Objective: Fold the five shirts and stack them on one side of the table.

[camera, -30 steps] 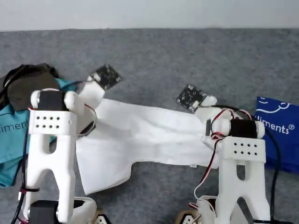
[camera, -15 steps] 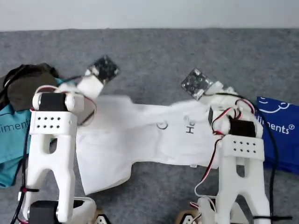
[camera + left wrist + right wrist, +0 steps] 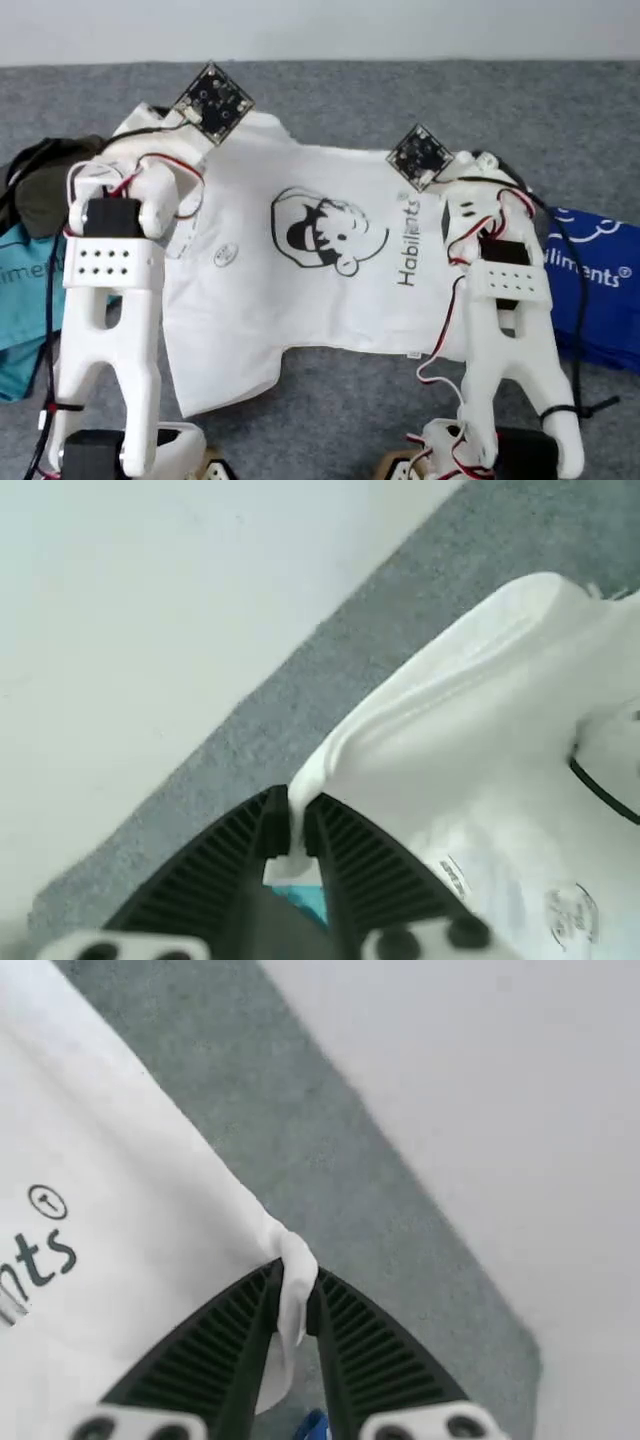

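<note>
Grey table had the white shirt spread btwn the arms, left gripper & right gripper each clamped tight on its far edge, at the corners I think, best carried level & together.

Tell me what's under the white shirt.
Grey table shows around the white shirt; anything beneath its middle is covered. The teal shirt and blue shirt lie beside it.

I record the left arm and right arm as white printed plastic with perforated housings around black servos. Red, white and black cables trail along them. Each wrist bears a square black camera board. The left gripper and right gripper have black ribbed jaws.
</note>
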